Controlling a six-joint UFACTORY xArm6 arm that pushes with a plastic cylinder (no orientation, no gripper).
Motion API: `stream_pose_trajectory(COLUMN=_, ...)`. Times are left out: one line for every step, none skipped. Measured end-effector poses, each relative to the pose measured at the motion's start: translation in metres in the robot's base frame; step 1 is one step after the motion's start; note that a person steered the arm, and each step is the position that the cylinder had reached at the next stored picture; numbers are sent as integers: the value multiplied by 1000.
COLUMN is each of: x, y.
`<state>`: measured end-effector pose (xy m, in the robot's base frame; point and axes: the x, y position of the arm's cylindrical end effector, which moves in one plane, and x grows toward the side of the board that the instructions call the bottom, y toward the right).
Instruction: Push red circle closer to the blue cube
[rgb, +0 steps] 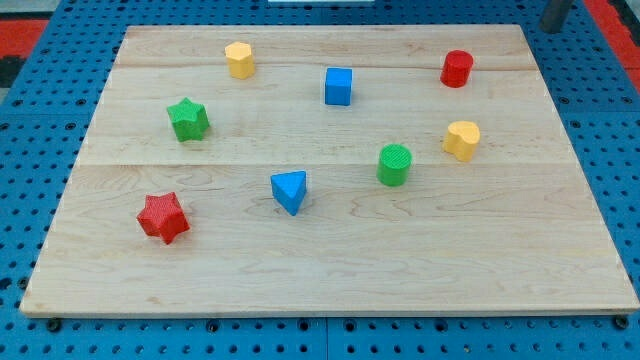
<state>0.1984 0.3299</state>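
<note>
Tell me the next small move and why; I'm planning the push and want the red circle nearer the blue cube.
Probably bring my tip down the view to the right side of the red circle. My tip sits at the view's top right, off the board's corner, touching no block. The blue cube lies left of the circle, with bare board between them, so a leftward push should close the gap.

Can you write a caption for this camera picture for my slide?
Red circle sits to the right of the blue cube on the wooden board, my tip waiting at the top-right corner.

Pale wooden board (330, 270) on blue perforated table (40, 110); even light.
</note>
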Motion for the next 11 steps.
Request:
stream_pose_trajectory(x=26, y=0)
stream_pose_trajectory(x=100, y=-3)
stream_pose_trajectory(x=111, y=-24)
stream_pose_trajectory(x=96, y=-68)
stream_pose_trajectory(x=88, y=-100)
stream_pose_trajectory(x=77, y=-167)
stream_pose_trajectory(x=94, y=-211)
stream_pose_trajectory(x=83, y=-214)
stream_pose_trajectory(x=78, y=-242)
stream_pose_trajectory(x=78, y=-253)
stream_pose_trajectory(x=79, y=-255)
